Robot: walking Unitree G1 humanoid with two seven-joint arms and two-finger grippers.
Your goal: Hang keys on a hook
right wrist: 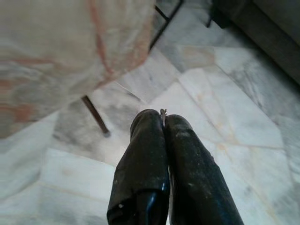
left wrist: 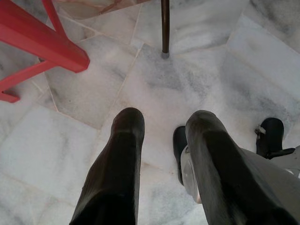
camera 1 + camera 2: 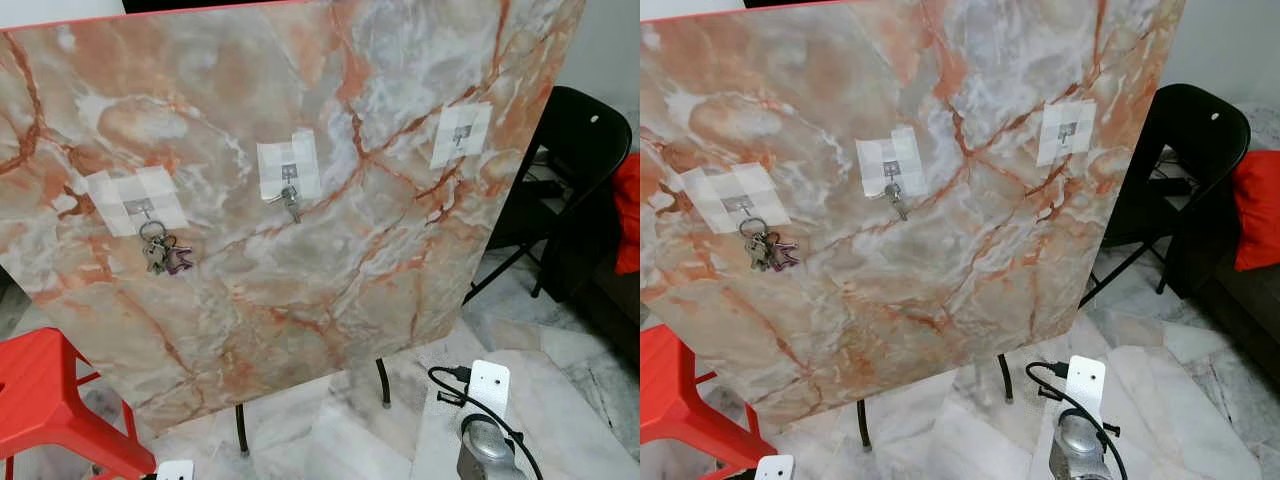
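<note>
A marble-patterned board [image 3: 300,300] stands upright with three small metal hooks taped to it. From the left hook [image 3: 143,208] hangs a bunch of keys [image 3: 162,252]. A couple of keys hang from the middle hook [image 3: 289,172]. The right hook [image 3: 461,133] is bare. My right gripper [image 1: 162,117] hangs low over the floor before the board, shut, with a thin sliver of metal [image 1: 163,112] showing between its tips. My left gripper [image 2: 165,119] points down at the floor, open and holding nothing.
A red stool [image 3: 50,400] stands at the lower left, close to my left arm. A black folding chair [image 3: 580,140] and a red cushion [image 3: 628,215] are right of the board. The board's thin dark legs [image 3: 383,383] rest on pale marble floor tiles.
</note>
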